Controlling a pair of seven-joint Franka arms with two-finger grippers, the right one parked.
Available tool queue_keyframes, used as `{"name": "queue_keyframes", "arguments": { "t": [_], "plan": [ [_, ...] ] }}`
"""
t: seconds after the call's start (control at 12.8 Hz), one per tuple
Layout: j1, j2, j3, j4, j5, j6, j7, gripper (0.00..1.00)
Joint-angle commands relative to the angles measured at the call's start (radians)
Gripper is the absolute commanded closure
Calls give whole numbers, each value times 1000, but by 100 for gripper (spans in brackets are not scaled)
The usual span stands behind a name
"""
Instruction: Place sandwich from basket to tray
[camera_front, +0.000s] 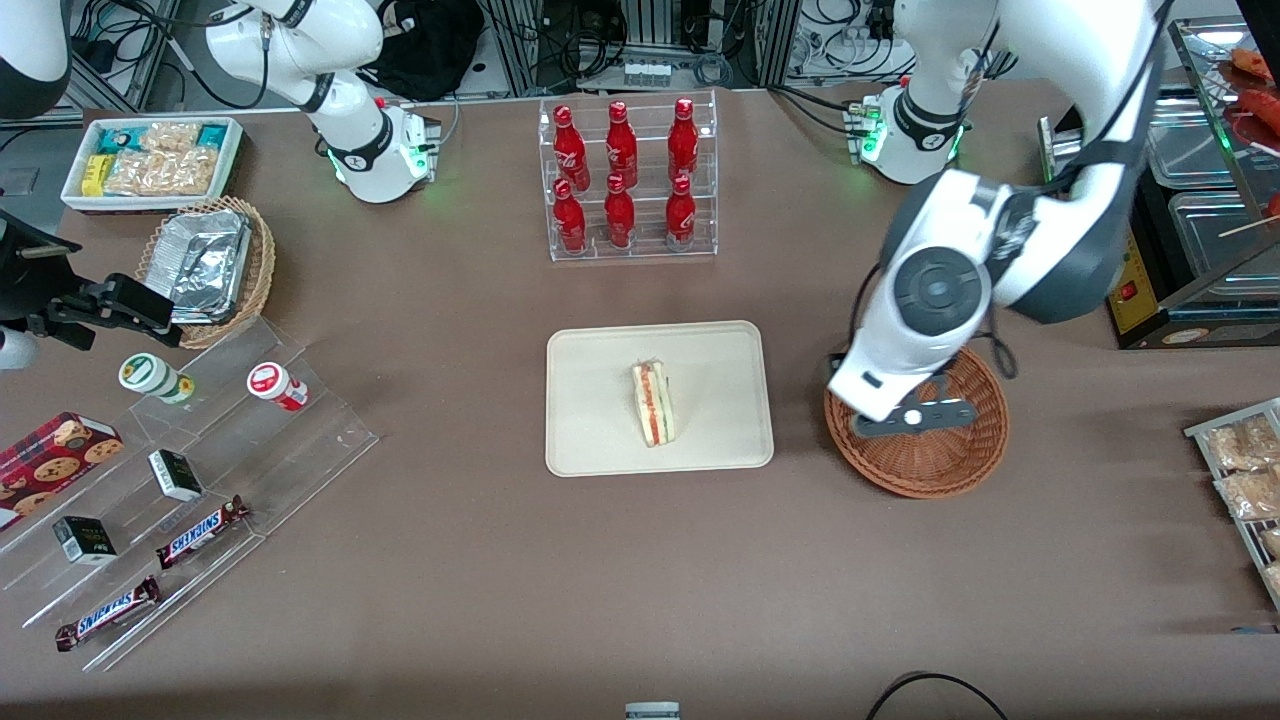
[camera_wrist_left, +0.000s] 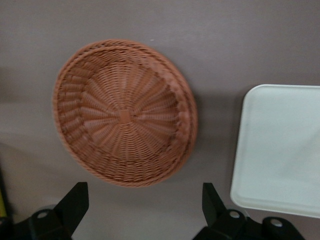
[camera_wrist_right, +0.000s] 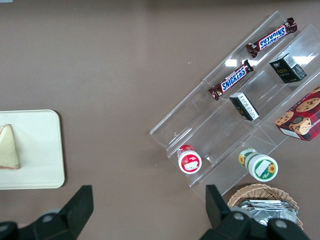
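The sandwich (camera_front: 654, 403) lies on the cream tray (camera_front: 590, 440) in the middle of the table, its red and green filling edge showing. It also shows in the right wrist view as a pale wedge (camera_wrist_right: 8, 148) on the tray (camera_wrist_right: 45, 170). The reddish-brown wicker basket (camera_front: 935, 470) stands beside the tray toward the working arm's end, and its woven inside (camera_wrist_left: 125, 112) holds nothing. My gripper (camera_front: 915, 418) hangs above the basket, open, with nothing between its black fingers (camera_wrist_left: 75, 202). A corner of the tray (camera_wrist_left: 280, 150) shows beside the basket.
A clear rack of red bottles (camera_front: 625, 180) stands farther from the front camera than the tray. Toward the parked arm's end are a tan basket of foil packs (camera_front: 205, 265), a white snack bin (camera_front: 150, 160) and a clear stepped stand (camera_front: 180, 480) with snacks.
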Motion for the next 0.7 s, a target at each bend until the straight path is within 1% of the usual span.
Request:
{"name": "queue_keyframes", "arguments": {
  "t": [0.0,0.16,0.31,0.47,0.63],
  "plan": [
    [69,-99,-10,-98,-11,3,93,0],
    [123,-147,-10,-119,-63,-9,162,0],
    [170,-185,-8,-129,-88,-50,246,0],
    [206,-224,-4,-129,-138,-99,329,0],
    [194,-262,67,-127,-155,-139,349,0]
  ]
}}
